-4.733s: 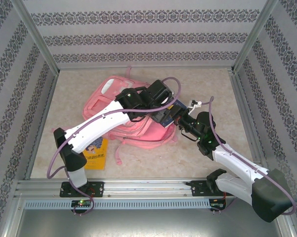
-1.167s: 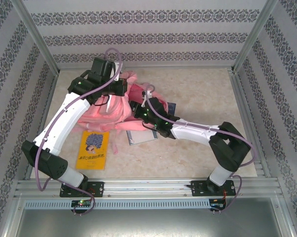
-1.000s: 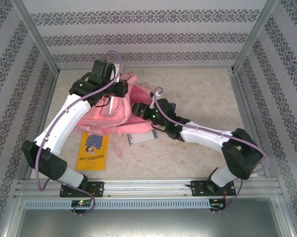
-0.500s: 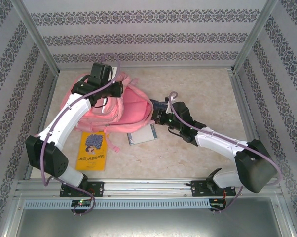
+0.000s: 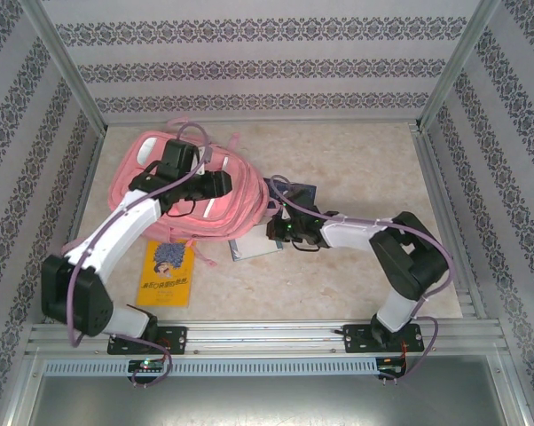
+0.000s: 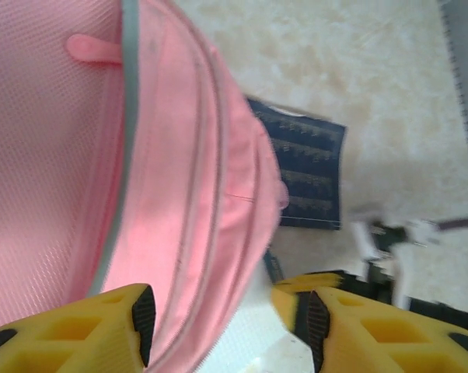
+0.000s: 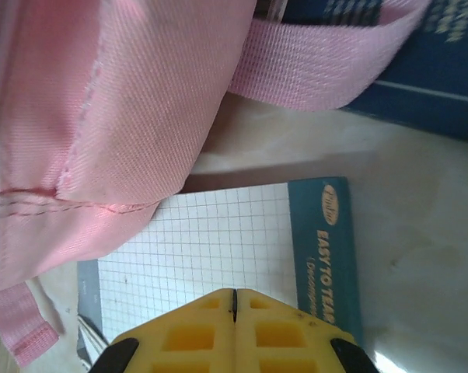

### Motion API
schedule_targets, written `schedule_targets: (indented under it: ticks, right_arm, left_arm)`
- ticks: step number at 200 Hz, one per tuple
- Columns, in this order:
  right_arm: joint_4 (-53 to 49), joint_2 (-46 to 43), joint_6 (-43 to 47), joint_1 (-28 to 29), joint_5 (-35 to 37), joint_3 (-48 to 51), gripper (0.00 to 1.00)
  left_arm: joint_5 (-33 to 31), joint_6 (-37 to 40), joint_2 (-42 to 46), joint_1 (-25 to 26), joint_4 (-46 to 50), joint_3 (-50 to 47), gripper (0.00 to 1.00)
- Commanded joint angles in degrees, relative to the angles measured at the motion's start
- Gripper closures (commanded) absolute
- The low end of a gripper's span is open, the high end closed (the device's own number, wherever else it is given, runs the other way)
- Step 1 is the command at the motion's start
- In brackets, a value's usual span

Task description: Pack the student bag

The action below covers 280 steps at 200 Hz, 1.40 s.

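The backpack (image 5: pixel 239 197) lies at the table's (image 5: pixel 365 151) ten o'clock. At its seven o'clock lies a booklet (image 5: pixel 168 271), at five a notepad (image 5: pixel 256 247) partly beneath it, at three a book (image 5: pixel 301 190).

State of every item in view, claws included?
student bag: lying on the table
left claw: open, in the air above the bag
right claw: shut, empty, over grid notepad
yellow book: flat on table, outside bag
grid notepad: flat, partly under bag
dark blue book: flat, partly under bag

Both arms (image 5: pixel 116 235) wear white shells, black joints, purple cables (image 5: pixel 295 185) and yellow, black-padded jaws.
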<state>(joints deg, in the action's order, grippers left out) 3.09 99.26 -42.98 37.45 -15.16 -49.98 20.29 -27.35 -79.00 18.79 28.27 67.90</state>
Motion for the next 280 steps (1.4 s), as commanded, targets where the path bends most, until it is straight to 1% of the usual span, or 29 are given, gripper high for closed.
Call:
schedule_targets:
  ticks: [1, 15, 40, 63, 83, 112, 136, 155, 173, 189, 195, 214, 218, 237, 258, 280]
  right_arm:
    - [-2.2, 3.4, 1.4, 0.8, 0.0, -3.6, 1.0]
    - [-3.1, 5.9, 1.5, 0.9, 0.8, -5.0, 1.0]
    - [-6.5, 9.0, 1.1, 1.5, 4.8, -6.1, 1.0]
    - [-7.2, 9.5, 0.8, 2.0, 6.6, -3.7, 1.0]
    - [-6.2, 7.6, -0.4, 2.0, 7.5, 0.4, 1.0]
    - [-2.6, 0.7, -4.4, 2.4, 7.3, 10.0, 1.0]
    - [-2.0, -7.2, -8.3, 3.1, 8.2, 17.9, 1.0]
    - [-1.8, -13.8, -12.2, 4.0, 9.0, 23.9, 1.0]
    - [-2.6, -20.4, -14.7, 4.9, 8.2, 27.3, 1.0]
    - [-4.5, -26.1, -14.2, 5.1, 6.6, 28.1, 1.0]
    - [-6.4, -28.3, -12.9, 5.0, 6.7, 27.8, 0.97]
    - [-11.9, -34.5, -8.0, 2.8, 6.0, 27.3, 0.86]
    - [-12.4, -35.9, -6.6, 1.3, 4.5, 27.6, 0.83]
    - [-12.2, -38.3, -2.0, -5.5, -3.6, 28.6, 0.76]
    - [-14.6, -35.7, 3.2, -11.5, -8.8, 27.9, 0.75]
    - [-14.5, -29.9, 5.6, -14.0, -13.6, 27.1, 0.74]
  left_arm:
    - [1.1, -2.8, 6.0, 2.5, -3.7, -3.3, 0.44]
    - [0.5, -3.8, 8.5, 4.3, -4.1, -6.4, 0.44]
    - [-1.8, -4.9, 11.4, 8.2, -4.8, -11.5, 0.44]
    - [-4.2, -6.3, 11.5, 11.9, -7.1, -15.8, 0.44]
    - [-5.8, -7.8, 9.9, 15.3, -9.3, -17.8, 0.44]
    - [-8.4, -8.5, 8.6, 18.9, -10.5, -19.2, 0.44]
    - [-8.4, -9.7, 8.4, 20.1, -12.1, -21.6, 0.44]
    - [-7.9, -10.6, 6.5, 21.5, -14.3, -23.6, 0.44]
    - [-6.7, -11.7, 2.9, 23.7, -16.7, -24.7, 0.48]
    - [-5.0, -12.8, -0.4, 25.9, -18.2, -25.1, 0.52]
    - [-5.0, -13.0, -1.3, 26.9, -18.6, -25.2, 0.53]
    - [-5.1, -14.4, -2.8, 28.6, -20.3, -26.5, 0.53]
    - [-5.0, -14.7, -2.9, 28.8, -20.5, -26.8, 0.53]
    - [-5.5, -14.3, -2.8, 29.0, -20.2, -27.8, 0.53]
    - [-4.6, -14.2, -2.4, 29.2, -20.8, -28.8, 0.53]
    - [-0.7, -15.3, -4.2, 29.3, -24.6, -30.3, 0.54]
